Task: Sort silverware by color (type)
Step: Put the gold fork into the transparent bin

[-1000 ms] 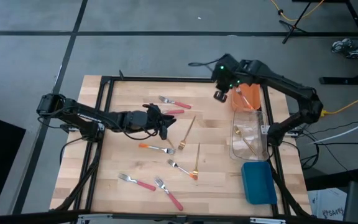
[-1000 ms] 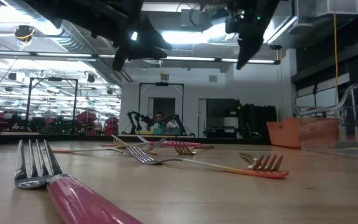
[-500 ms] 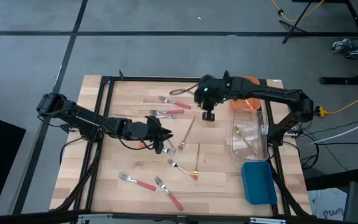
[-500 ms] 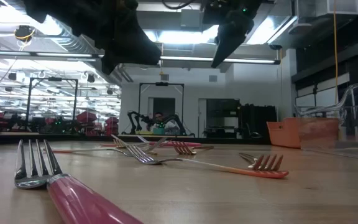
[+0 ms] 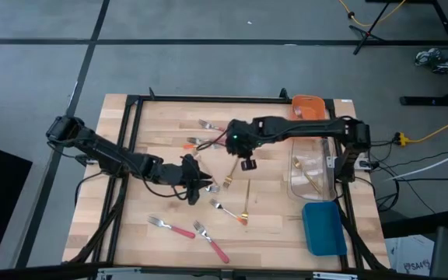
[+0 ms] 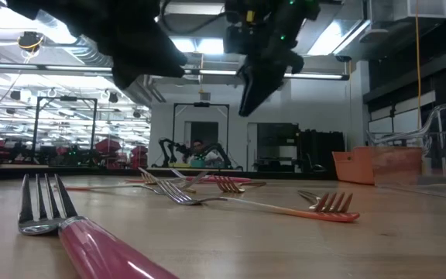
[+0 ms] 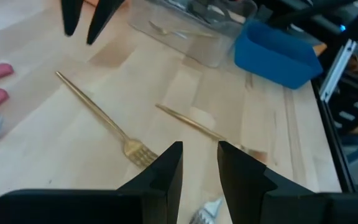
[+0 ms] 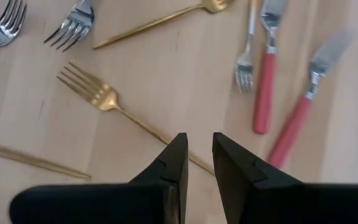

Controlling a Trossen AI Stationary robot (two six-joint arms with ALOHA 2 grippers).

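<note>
your right gripper (image 5: 247,164) has swung from the orange bin (image 5: 308,106) to mid-table, hovering over a gold fork (image 5: 234,165), fingers nearly shut, empty. left gripper (image 5: 195,189) slid toward the forks (image 5: 222,208), parted a little, holding nothing.

Two black jointed arms, the right arm (image 5: 302,128) showing a green light.

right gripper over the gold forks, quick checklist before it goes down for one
1. Right gripper empty: ok, nothing between its fingers.
2. Gap between the fingers: ok, open a little.
3. Gold fork under it: ok, handle runs just past the fingertips.
4. Fork lying free: ok, flat on the table, touching no other piece.
5. Left gripper out of the way: cannot tell, it hangs close by over the middle forks.
6. Clear bin free to reach: ok.
</note>
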